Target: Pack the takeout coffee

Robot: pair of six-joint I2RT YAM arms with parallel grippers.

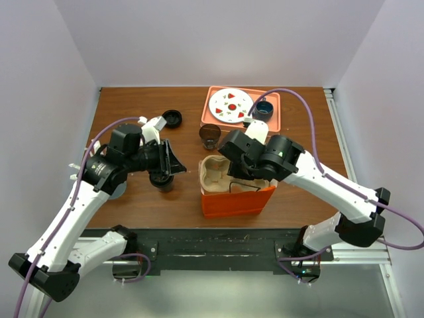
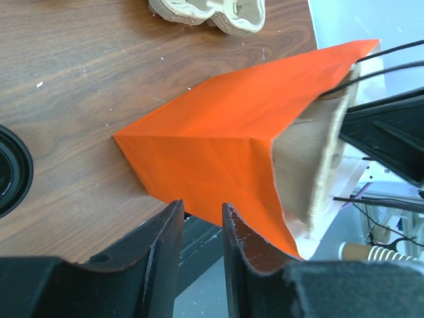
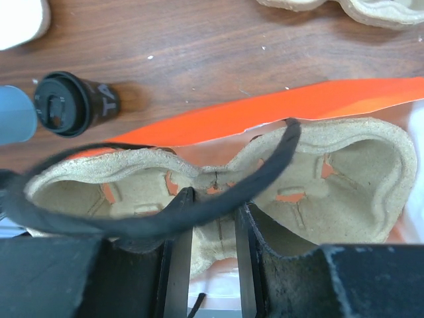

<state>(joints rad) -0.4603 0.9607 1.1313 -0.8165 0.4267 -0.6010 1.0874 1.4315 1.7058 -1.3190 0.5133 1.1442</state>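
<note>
The takeout coffee (image 1: 161,181), a small dark cup with a black lid, stands on the table left of the orange bag (image 1: 238,201). It also shows in the right wrist view (image 3: 74,103). My left gripper (image 1: 177,163) hovers just above and right of the cup, pointing at the bag (image 2: 212,149). Its fingers (image 2: 165,238) stand a narrow gap apart with nothing between them. My right gripper (image 1: 233,171) reaches into the bag. Its fingers (image 3: 177,218) close on the middle ridge of a pulp cup carrier (image 3: 344,165) inside the bag, with the bag's black handle (image 3: 265,179) lying across them.
A second pulp carrier (image 1: 213,173) lies on the table near the bag. An open brown cup (image 1: 211,136) and a flat black disc (image 1: 172,118) sit behind. An orange tray (image 1: 275,118) at the back holds a plate (image 1: 230,105) and a blue mug (image 1: 264,109).
</note>
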